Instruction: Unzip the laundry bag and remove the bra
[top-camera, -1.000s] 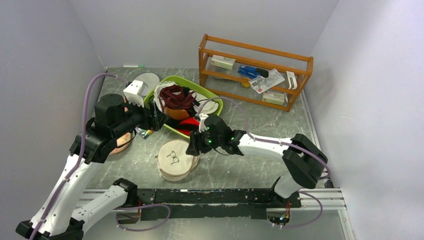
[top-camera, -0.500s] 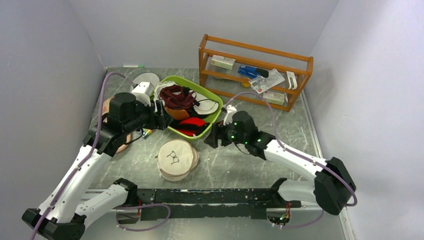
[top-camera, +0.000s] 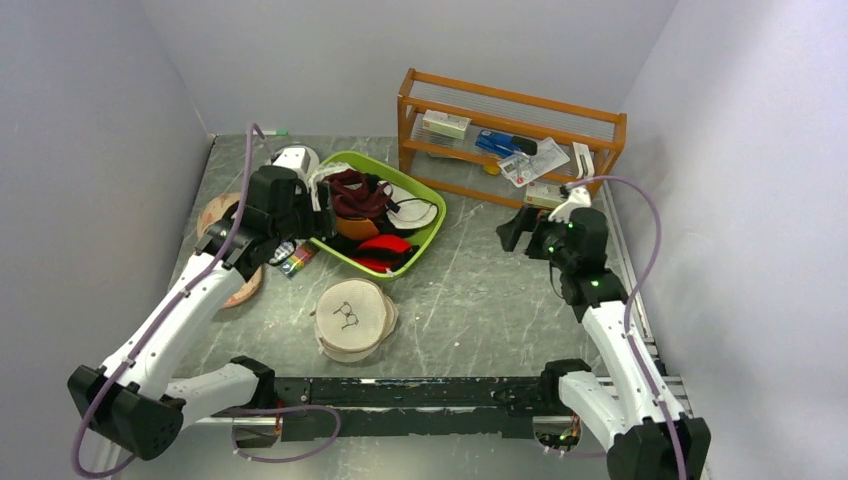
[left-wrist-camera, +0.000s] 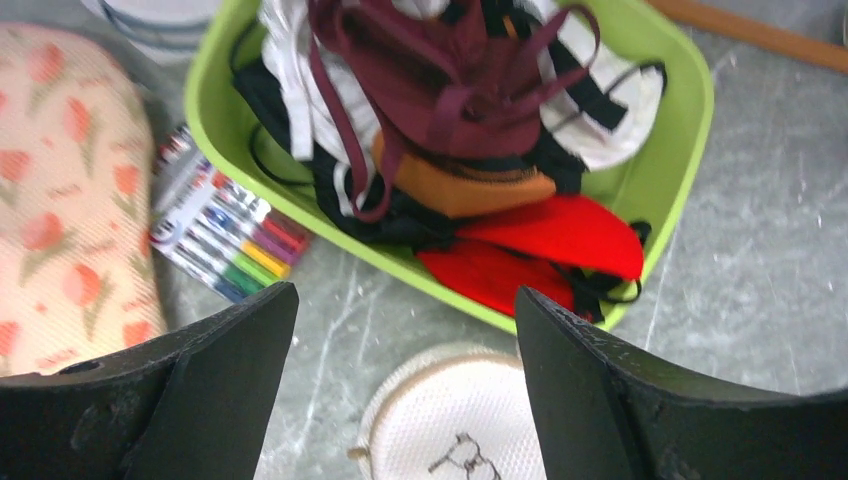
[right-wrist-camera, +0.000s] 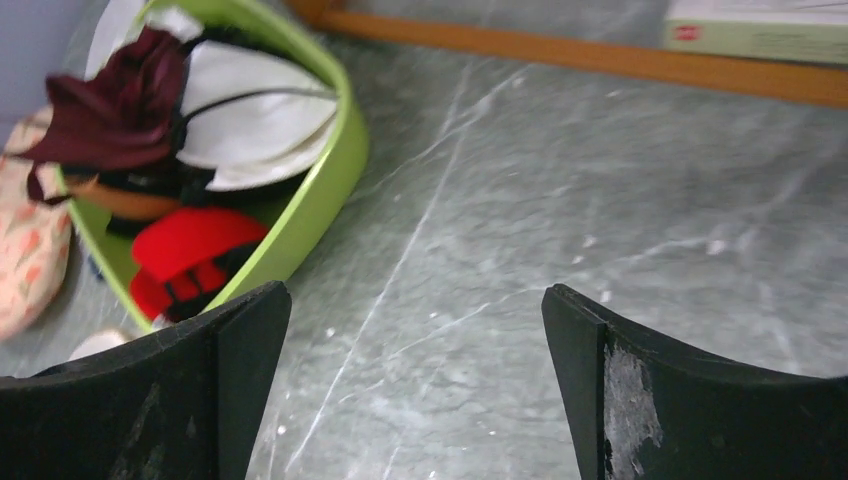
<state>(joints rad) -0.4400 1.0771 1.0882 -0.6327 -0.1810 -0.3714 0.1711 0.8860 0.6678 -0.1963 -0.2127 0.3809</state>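
The left gripper (left-wrist-camera: 405, 300) hangs with its fingers spread wide and nothing between them, above the near-left corner of a lime-green tub (left-wrist-camera: 690, 110). The bra (left-wrist-camera: 440, 90) lies on top of the clothes heaped in that tub, its thin straps looping over white and black fabric, with an orange-brown cup (left-wrist-camera: 460, 190) and a red garment (left-wrist-camera: 540, 240) just in front of it. The laundry bag (top-camera: 352, 317) sits on the surface (top-camera: 480, 300) just in front of the tub, squiggle-marked lid facing up. A pack of coloured markers (left-wrist-camera: 225, 240) and a floral pad (left-wrist-camera: 60, 200) lie left of the tub. The right gripper (right-wrist-camera: 415, 300), fingers likewise apart and empty, hovers over bare grey marbled stone well right of the tub, near a wooden rack (top-camera: 510, 150) at the back. Plain pale walls (top-camera: 400, 50) close in the surface on three sides.
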